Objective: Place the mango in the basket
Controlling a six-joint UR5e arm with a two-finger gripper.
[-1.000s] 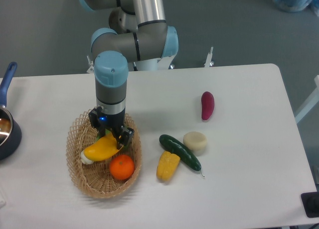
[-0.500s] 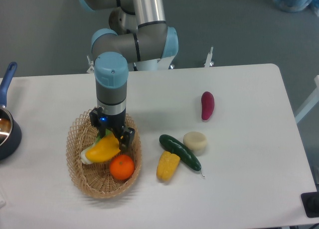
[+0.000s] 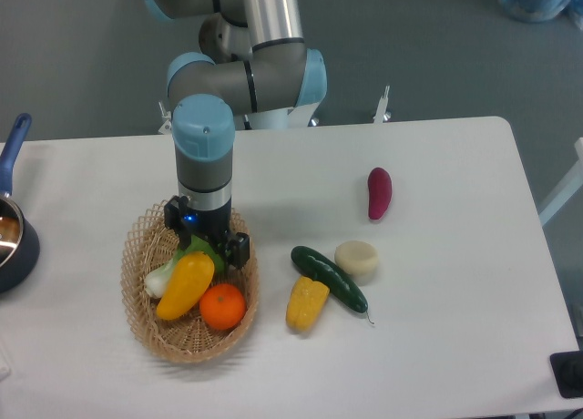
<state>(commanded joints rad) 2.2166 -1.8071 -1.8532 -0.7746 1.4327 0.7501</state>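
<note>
A UR5e arm's gripper [image 3: 211,251] is hovering low over the far side of the basket [image 3: 141,323], its fingers spread apart and gripping nothing. The mango [image 3: 186,284] is lying inside the basket, tilted with its tapered end pointing toward the near left and its upper end just below the fingertips. It is resting beside an orange [image 3: 223,306] and against a pale-stemmed green vegetable [image 3: 170,268].

The placement is looking essentially complete. To finish well, the arm is probably best lifting straight up, keeping its fingers clear of the scalloped rim and of the fruit so that nothing is being nudged out.

The mango is showing a smooth, glossy yellow skin and an oblong form. The basket is an oval of tan wicker with an open-weave edge. To the right on the white table [image 3: 437,346] are lying a bumpy yellow corn cob [image 3: 307,302], a dark green cucumber [image 3: 329,278], a pale round disc [image 3: 356,260] and a purple sweet potato [image 3: 379,192]. A dark blue-handled pot [image 3: 13,228] is sitting at the left edge.
</note>
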